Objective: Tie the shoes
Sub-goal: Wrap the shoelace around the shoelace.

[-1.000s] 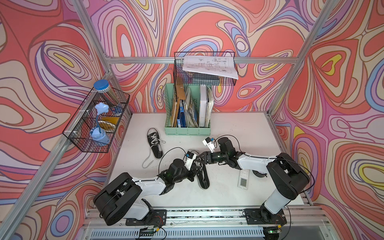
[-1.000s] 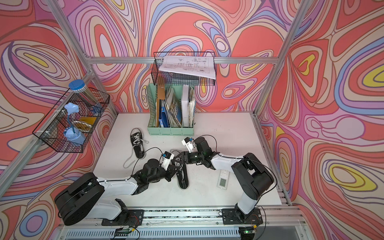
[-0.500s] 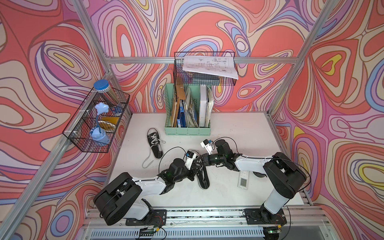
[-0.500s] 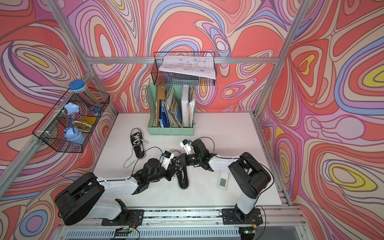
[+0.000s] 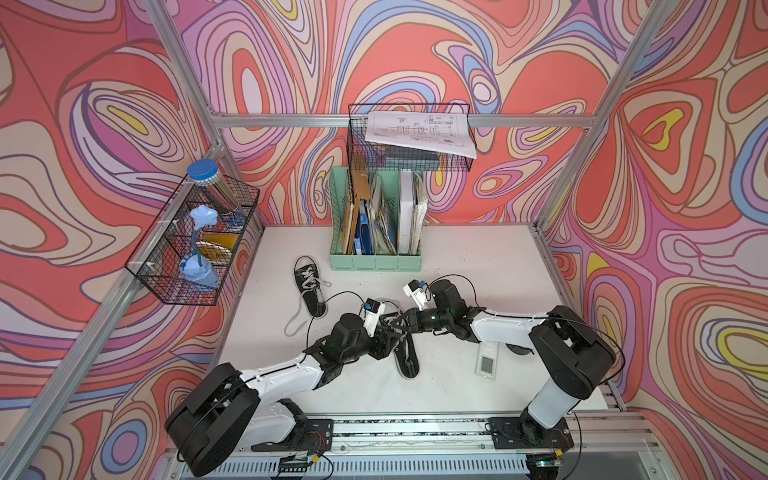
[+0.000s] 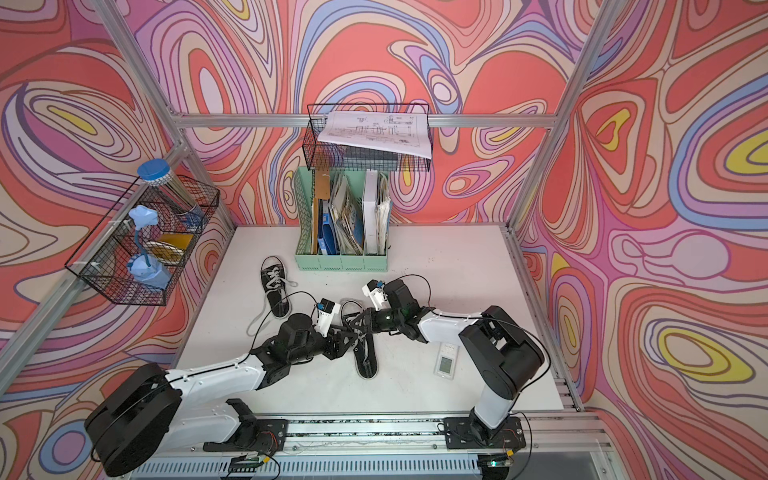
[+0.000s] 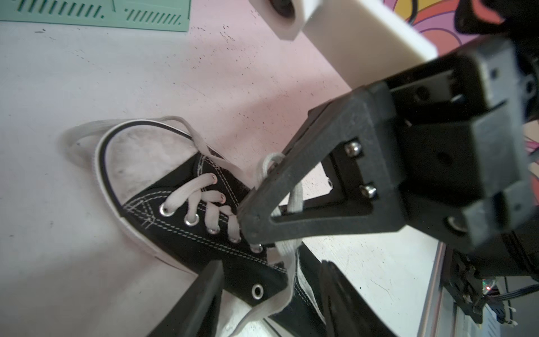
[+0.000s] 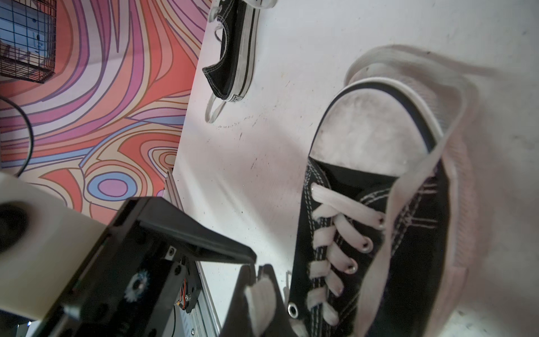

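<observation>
The right jaws are pinching shut on a flat white lace (image 8: 259, 294) of the small black canvas sneaker (image 5: 409, 361) lying in the middle of the white table (image 5: 478, 257), while the left jaws are standing open and empty astride it, so the pull should, I think, be going slowly, without slack.

The low black sneaker (image 7: 204, 248) is matt woven canvas with pale stitching. Its flat white laces (image 7: 189, 195) are soft, slightly fuzzy woven cloth, and its small round eyelets (image 7: 257, 290) are shiny metal. Its rounded rubber toe cap (image 8: 367, 137) looks dull, scuffed and greyish. The black angular fingers (image 7: 335, 122) are grainy matt plastic, with bright metal screws (image 7: 353, 148). The white bench (image 7: 87, 81) is smooth and matt, speckled with dark marks. The mint-green file holder (image 5: 374, 262) is smooth plastic, the black basket (image 5: 357, 141) is thin wire, and the white printed sheet (image 5: 419, 133) is paper.
</observation>
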Controlling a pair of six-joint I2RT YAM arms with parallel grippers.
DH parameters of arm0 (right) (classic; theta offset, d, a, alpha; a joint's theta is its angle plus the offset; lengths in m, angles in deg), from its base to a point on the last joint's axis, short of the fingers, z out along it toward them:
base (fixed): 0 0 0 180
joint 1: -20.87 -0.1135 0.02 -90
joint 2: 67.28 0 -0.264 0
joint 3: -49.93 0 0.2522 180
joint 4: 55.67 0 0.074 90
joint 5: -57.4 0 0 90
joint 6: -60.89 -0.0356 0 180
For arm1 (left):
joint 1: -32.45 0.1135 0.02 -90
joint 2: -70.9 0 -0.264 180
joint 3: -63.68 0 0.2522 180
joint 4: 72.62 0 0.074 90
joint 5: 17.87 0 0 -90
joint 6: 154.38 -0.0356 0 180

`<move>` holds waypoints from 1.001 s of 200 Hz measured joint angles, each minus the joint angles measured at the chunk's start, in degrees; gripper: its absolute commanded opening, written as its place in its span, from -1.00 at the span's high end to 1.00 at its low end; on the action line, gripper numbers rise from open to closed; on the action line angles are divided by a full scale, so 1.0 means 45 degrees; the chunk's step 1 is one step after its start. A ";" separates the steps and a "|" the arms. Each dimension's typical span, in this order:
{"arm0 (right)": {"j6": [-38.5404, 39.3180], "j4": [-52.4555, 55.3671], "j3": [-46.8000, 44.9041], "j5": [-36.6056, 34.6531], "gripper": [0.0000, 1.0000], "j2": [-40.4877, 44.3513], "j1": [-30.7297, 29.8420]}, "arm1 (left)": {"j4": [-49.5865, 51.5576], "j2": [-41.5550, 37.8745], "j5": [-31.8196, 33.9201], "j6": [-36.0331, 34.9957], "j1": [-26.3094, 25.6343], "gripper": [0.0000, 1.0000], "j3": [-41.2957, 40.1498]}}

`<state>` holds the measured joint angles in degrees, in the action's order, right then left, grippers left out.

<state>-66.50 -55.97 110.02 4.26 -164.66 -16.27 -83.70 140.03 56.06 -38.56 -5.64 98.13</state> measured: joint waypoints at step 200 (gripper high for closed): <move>0.0306 0.0078 -0.0053 -0.0573 1.00 0.0384 0.0083 | 0.8408 0.6892 0.1481 -0.1515 0.2137 -0.37 0.9530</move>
<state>-65.12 -55.62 109.78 1.68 -162.94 -15.90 -45.87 171.04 62.72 -45.38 3.98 141.01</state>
